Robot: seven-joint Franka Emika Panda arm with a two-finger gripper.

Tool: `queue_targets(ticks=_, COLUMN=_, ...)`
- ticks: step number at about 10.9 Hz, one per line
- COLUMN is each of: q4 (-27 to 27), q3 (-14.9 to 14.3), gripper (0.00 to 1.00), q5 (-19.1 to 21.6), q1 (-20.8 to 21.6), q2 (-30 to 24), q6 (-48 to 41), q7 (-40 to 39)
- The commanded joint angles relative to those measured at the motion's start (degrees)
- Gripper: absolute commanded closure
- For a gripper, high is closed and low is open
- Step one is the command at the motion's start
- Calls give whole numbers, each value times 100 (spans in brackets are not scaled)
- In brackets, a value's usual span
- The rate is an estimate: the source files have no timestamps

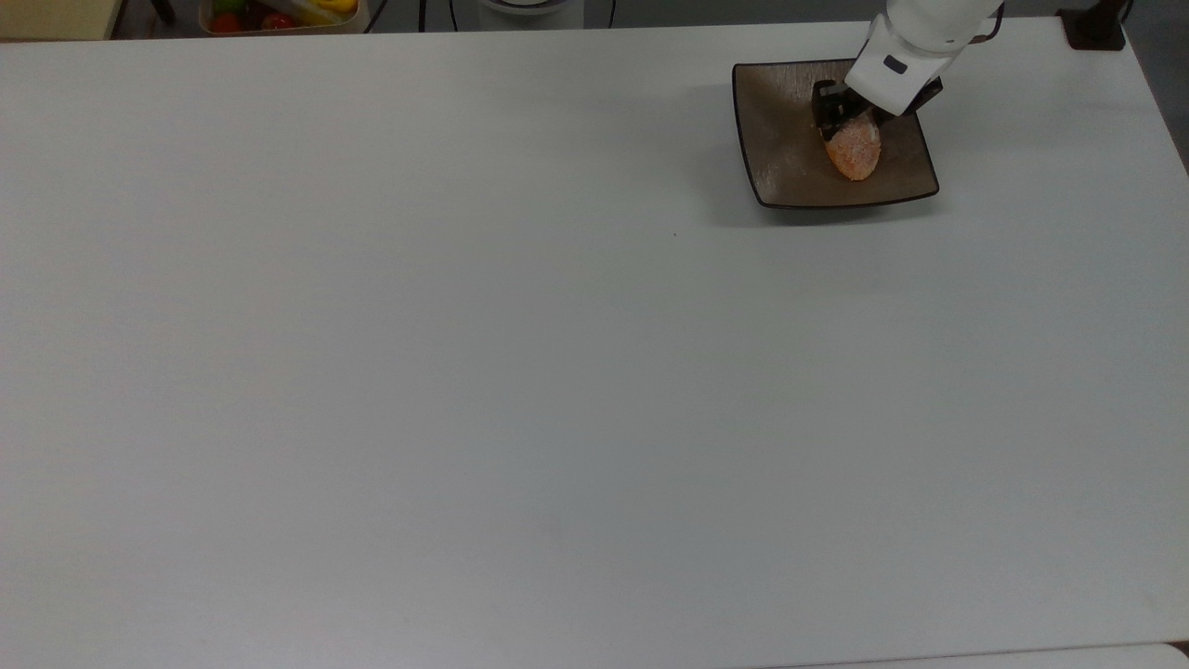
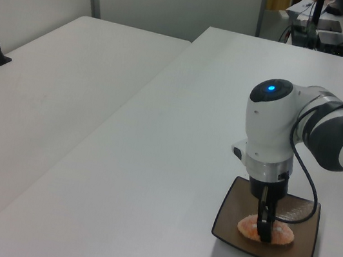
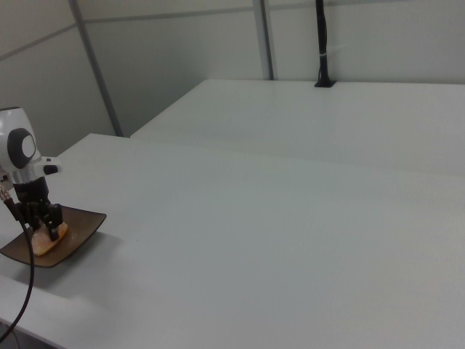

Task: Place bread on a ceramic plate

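The square brown-grey ceramic plate (image 1: 780, 139) sits near the far right corner of the white table in the top view. The orange-brown speckled bread (image 1: 855, 156) lies low on the plate's right half, its underside at the plate surface. My gripper (image 1: 843, 119) stands over one end of the roll and is opening to release the bread, with a finger on each side. In the left view a dark finger (image 2: 265, 225) crosses the front of the bread (image 2: 280, 233) above the plate (image 2: 301, 247). In the right view the gripper (image 3: 42, 227) is releasing the bread (image 3: 43, 243) on the plate (image 3: 83, 222).
A bin of colourful items (image 1: 279, 14) sits beyond the far edge at the top view's left. A black post base (image 1: 1094, 28) stands at the far right corner. A second white table (image 2: 54, 84) adjoins on the left view's left.
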Motion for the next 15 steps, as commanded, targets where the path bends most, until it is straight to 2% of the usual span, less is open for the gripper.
queue_targets(ticks=1, q4=-91, q3=72, gripper=0, q5=-109, q1=-26, q2=-68, q6=146, q7=195)
queue_targets(ticks=4, q4=-47, q3=230, gripper=0, q5=-109, q1=-253, q2=-383, q6=67, q7=195)
queue_targets(ticks=6, q4=-21, q3=239, gripper=0, q5=-83, q1=-490, q2=-831, q6=-116, q7=195)
queue_targets(ticks=10, q4=339, q3=222, gripper=0, q5=-12, q1=-1289, q2=-1893, q6=-1398, q7=195)
queue_targets(ticks=12, q4=348, q3=-66, gripper=0, q5=-3, q1=-1563, q2=-2334, q6=-1891, q7=204)
queue_targets(ticks=15, q4=383, q3=-1093, gripper=0, q5=-12, q1=-1582, q2=-2731, q6=-2015, q7=134)
